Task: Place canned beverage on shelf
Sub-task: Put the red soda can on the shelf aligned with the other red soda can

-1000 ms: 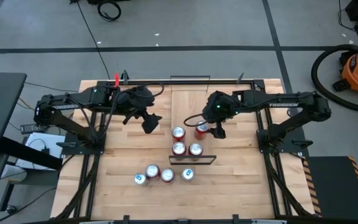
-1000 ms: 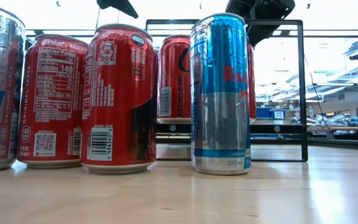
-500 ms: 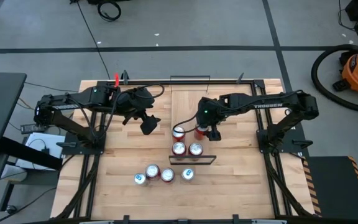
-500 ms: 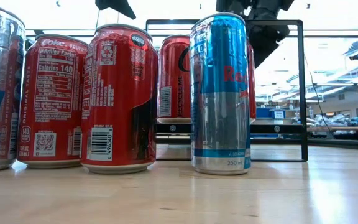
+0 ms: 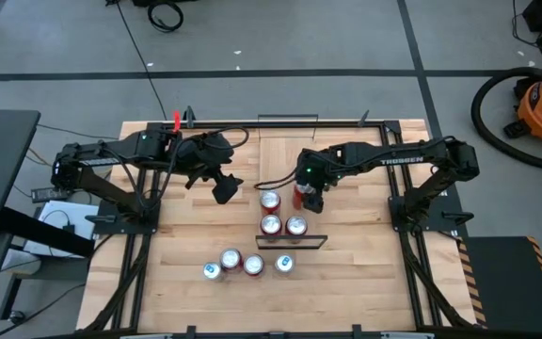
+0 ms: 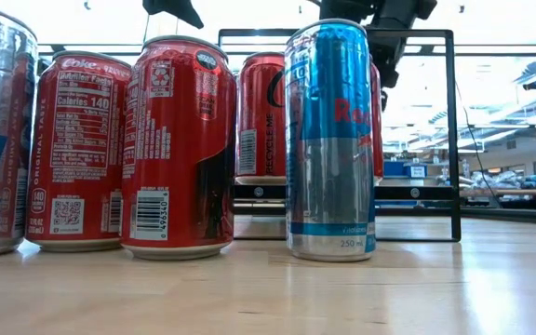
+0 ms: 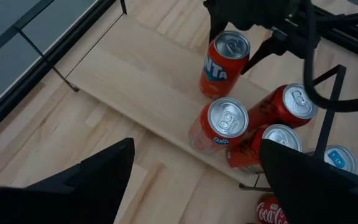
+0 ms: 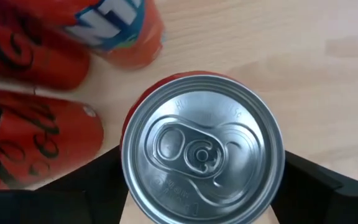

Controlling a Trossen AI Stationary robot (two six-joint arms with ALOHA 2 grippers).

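The shelf (image 5: 288,155) is a narrow light-wood board (image 7: 142,68) with black wire rails at its short ends. An orange Fanta can (image 8: 202,149) stands upright on it (image 7: 225,62). My right gripper (image 5: 307,198) is open right above this can and points down. Its fingers (image 8: 98,180) stand on either side of the can without showing contact. A second Fanta can (image 7: 219,127) and two red cans (image 7: 291,102) stand on their bases beside it on the shelf. My left gripper (image 5: 224,191) is open and empty, left of the shelf.
Several more cans (image 5: 243,264) stand on the wooden tabletop near its front edge, close before the low camera (image 6: 180,140). The shelf's black wire rail (image 5: 294,242) stands between them and the shelf's cans. The far half of the shelf is bare.
My right gripper has moved toward the table's left and come down over the orange Fanta can, its fingers now on either side of it. The can has stayed where it was on the shelf.
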